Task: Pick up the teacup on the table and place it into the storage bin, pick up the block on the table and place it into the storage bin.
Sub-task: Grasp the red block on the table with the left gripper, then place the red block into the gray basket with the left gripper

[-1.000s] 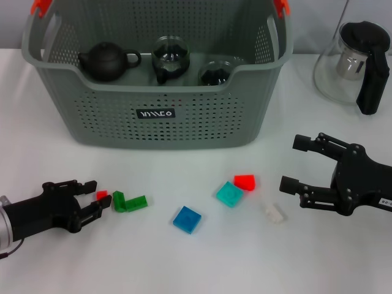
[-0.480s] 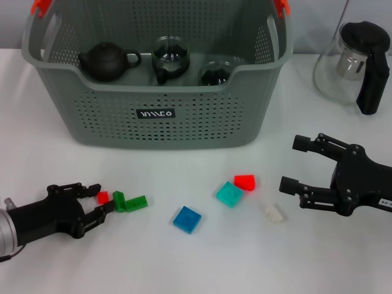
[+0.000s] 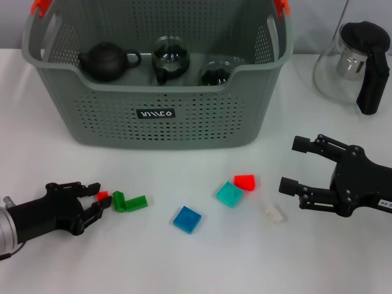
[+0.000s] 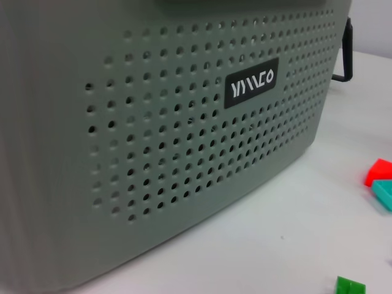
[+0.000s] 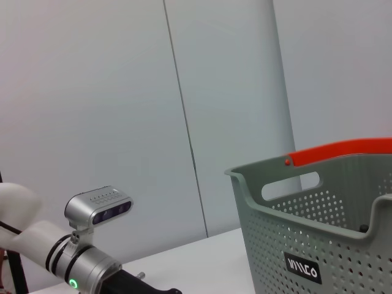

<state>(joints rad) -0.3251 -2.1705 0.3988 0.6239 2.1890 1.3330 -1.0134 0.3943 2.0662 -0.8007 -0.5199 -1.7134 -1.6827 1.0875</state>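
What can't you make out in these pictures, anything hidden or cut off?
- Storage bin floor: head view, hidden by its front wall; the teapot and glass pots show only partly.
- Small red block: head view, partly covered by the left hand.
- Glass pitcher: cut off by the head view's right edge.
- Green block: cut off at the left wrist view's edge.

My workplace reads as a lab or test room: a plain white table (image 3: 202, 263) and bare pale panelled walls (image 5: 122, 92) behind it.

Our left gripper (image 3: 93, 197) lies low at the near left, fingers apart. Our right gripper (image 3: 296, 164) hovers at the right, fingers wide apart.
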